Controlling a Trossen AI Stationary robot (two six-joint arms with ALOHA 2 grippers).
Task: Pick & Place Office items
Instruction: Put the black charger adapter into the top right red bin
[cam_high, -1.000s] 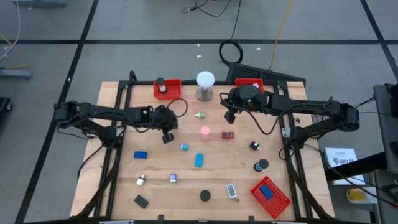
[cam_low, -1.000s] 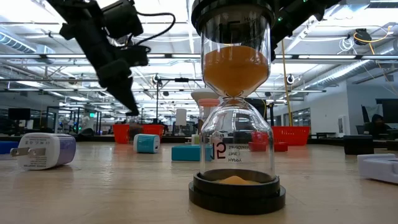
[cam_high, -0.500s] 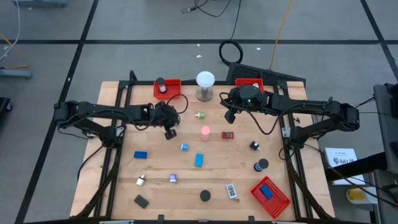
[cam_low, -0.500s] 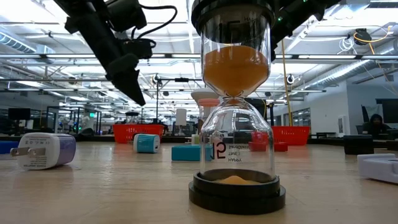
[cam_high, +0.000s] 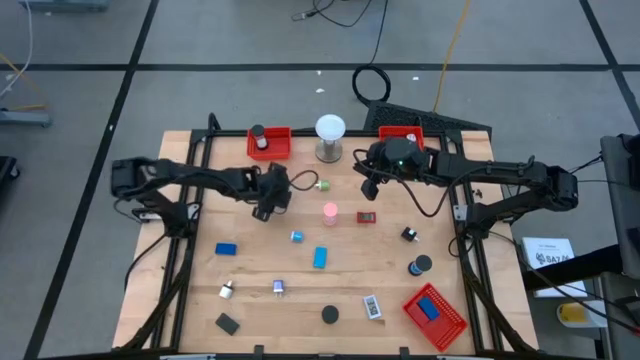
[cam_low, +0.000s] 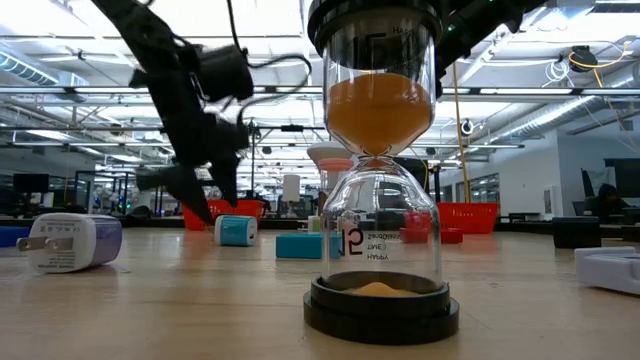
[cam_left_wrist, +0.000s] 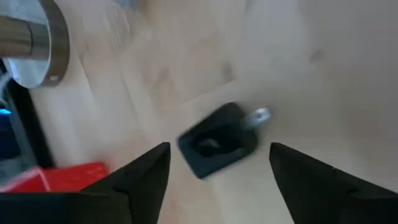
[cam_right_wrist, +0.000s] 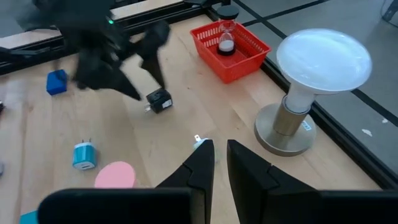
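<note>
Eighteen or so small office items lie scattered on the wooden bench (cam_high: 180, 270). Among them are a blue block (cam_high: 226, 249), a second blue block (cam_high: 320, 258), a pink disc (cam_high: 330, 210), a small red block (cam_high: 367, 217), a black disc (cam_high: 420, 266), a white block (cam_high: 372, 307) and a flat black block (cam_high: 227, 323). One more blue piece (cam_high: 430, 308) sits inside the red tray (cam_high: 450, 325) at the near right corner. An hourglass (cam_high: 259, 135) stands in the red tray (cam_high: 278, 147) at the far edge, beside the white lamp (cam_high: 330, 130).

The item at work is a black plug (cam_left_wrist: 214, 142), a rounded dark block with silver prongs at one end. It lies flat on the bench towards the far side, between that far tray and the pink disc. The left hand (cam_high: 264, 207) hangs over it with its fingers spread wide, one on each side of the plug and neither touching it.

A second ago the left hand was higher and a little nearer the middle of the bench. It has since shifted towards the far edge and dropped, so in the low view its tips now reach close to the bench top.

The right hand (cam_high: 368, 186) has stayed near the lamp, its fingers almost pressed together and holding nothing.
</note>
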